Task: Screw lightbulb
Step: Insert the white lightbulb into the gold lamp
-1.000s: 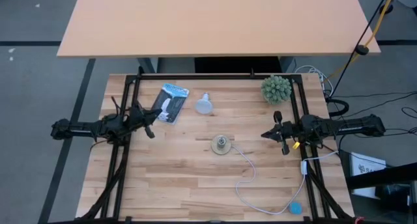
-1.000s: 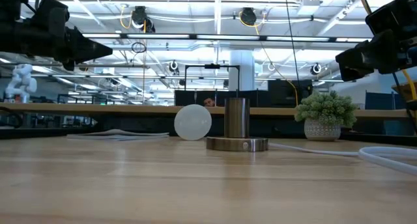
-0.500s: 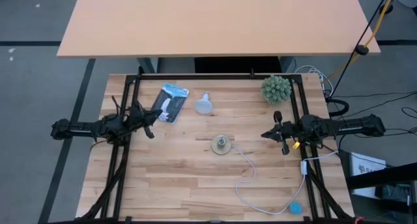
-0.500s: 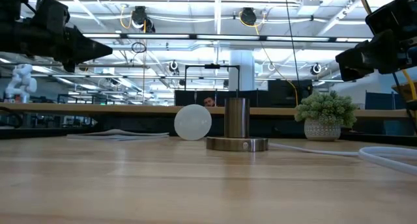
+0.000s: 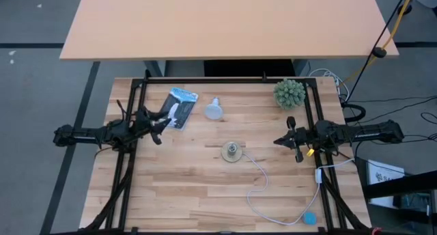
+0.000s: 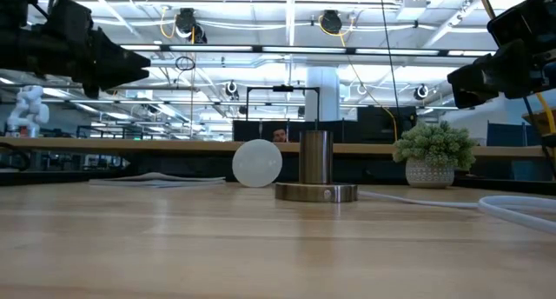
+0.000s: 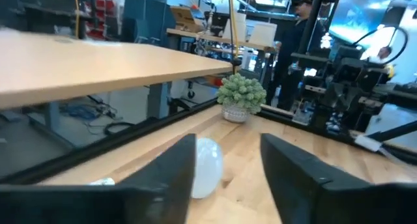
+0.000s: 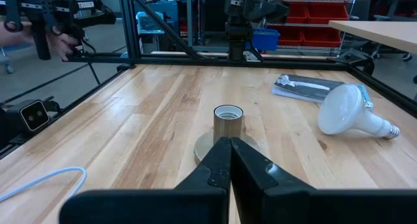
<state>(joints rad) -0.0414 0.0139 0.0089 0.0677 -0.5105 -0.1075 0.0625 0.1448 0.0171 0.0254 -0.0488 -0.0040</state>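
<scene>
Lightbulb (image 5: 214,110) lies on its side on the wooden counter (image 5: 198,187), toward the far edge and a little left of the middle, its frosted dome pointing to the near side and its narrow screw base to the far edge; nothing touches it; in the right wrist view the bulb (image 8: 352,111) shows with its grey base turned away from the socket. Just beside it, toward the left edge, a blue and white packet (image 5: 179,107) lies flat on the wood. Near the counter's centre stands the round tan socket (image 5: 232,151), upright, its open metal collar facing up; a white cord (image 5: 263,187) runs from it in loose curves toward the near right corner, passing near a small blue disc (image 5: 309,218), then bending back and on over the right edge. A spiky green plant in a pale pot (image 5: 289,93) sits close to the far right corner.

Left end effector (image 5: 156,125) hangs above the counter near the left edge, next to the packet's near end and apart from the bulb; its two dark fingers (image 7: 171,178) stand well apart, with the bulb visible between them farther off. Right end effector (image 5: 291,139) hangs near the right edge, level with the socket and well apart from it; its fingers (image 8: 218,168) are pressed together, holding nothing.
</scene>
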